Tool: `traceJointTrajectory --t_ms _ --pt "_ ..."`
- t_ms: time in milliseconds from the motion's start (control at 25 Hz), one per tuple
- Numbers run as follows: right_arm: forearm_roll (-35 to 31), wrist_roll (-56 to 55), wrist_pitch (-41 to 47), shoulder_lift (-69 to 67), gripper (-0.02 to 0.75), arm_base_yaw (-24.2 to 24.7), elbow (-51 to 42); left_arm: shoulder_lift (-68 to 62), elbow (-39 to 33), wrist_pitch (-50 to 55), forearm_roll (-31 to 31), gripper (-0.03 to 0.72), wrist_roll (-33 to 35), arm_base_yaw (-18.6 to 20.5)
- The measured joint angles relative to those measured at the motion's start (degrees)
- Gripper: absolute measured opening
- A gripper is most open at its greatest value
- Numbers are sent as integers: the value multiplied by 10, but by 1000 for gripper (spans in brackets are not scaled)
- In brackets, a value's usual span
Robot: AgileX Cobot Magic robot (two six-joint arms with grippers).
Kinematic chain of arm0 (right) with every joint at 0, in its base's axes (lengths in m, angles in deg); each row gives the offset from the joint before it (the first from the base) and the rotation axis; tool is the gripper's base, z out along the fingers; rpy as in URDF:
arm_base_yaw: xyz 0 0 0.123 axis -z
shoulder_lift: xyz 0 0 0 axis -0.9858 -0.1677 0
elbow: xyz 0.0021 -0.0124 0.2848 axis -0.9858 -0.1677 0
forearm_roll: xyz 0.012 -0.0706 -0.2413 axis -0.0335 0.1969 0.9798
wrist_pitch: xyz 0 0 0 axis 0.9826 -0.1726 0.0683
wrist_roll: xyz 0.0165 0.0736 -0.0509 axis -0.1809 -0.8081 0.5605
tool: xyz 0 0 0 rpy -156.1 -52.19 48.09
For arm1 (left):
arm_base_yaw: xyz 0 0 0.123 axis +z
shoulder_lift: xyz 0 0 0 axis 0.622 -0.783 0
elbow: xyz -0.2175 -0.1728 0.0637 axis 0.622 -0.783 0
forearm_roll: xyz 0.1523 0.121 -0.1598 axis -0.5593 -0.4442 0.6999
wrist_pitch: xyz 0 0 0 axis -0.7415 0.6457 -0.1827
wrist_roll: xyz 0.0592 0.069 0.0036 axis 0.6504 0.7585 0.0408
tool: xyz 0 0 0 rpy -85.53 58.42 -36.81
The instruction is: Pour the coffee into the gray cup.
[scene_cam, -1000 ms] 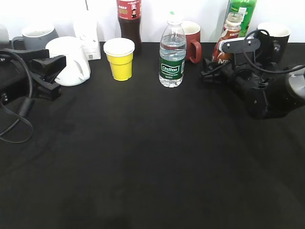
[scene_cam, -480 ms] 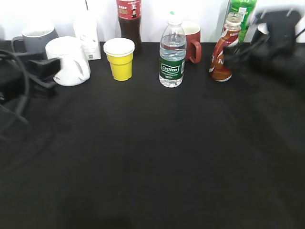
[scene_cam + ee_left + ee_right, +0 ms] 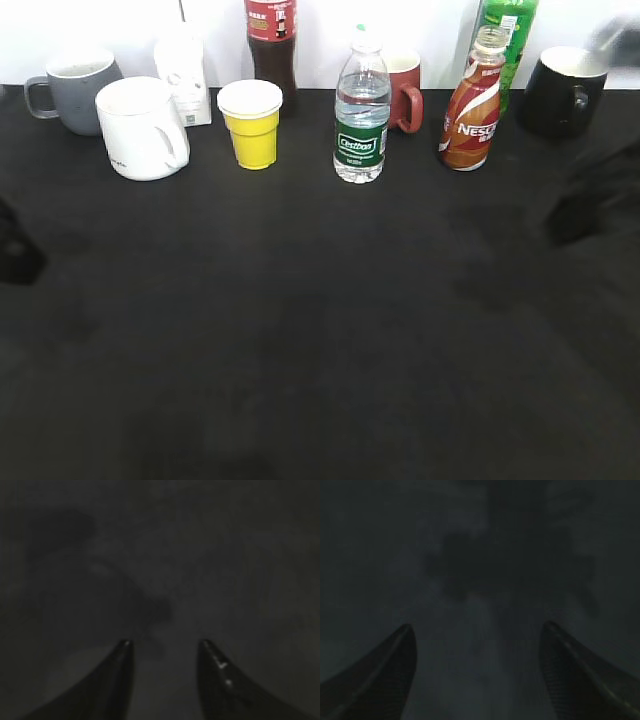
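Black cloth covers the table (image 3: 320,330), and the task's things stand in the far row; the coffee bottle (image 3: 470,110), a brown and orange bottle with a waisted body, stands upright at far right, just left of the green bottle (image 3: 508,30) and near the black mug (image 3: 562,90); its cap looks absent, though the mouth is too small to confirm; the gray cup (image 3: 72,88) stands upright at far left, just behind the white mug (image 3: 143,128), well apart from the bottle; between them stand the yellow cup (image 3: 252,122), the water bottle (image 3: 361,115) and the red mug (image 3: 402,85); the left gripper (image 3: 165,650) hangs over bare cloth with its fingers spread and nothing between them; the right gripper (image 3: 477,635) is likewise spread wide and empty; in the exterior view both arms show only as dark blurs at the edges; the bottle is judged light to moderate in weight, stiff but smooth and likely slippery; take hold at the narrowed waist, where the fingers seat best; the cup looks ceramic, heavy enough to stay put under pouring.
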Motion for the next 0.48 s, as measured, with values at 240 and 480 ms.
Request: traceJointTrajectory --t_ms 240,480 --pt "35 -33 103 224 590 0 12 179 4 149 16 474 -13 0" --pt "115 -51 129 435 577 0 -60 380 -10 161 -20 476 -36 0"
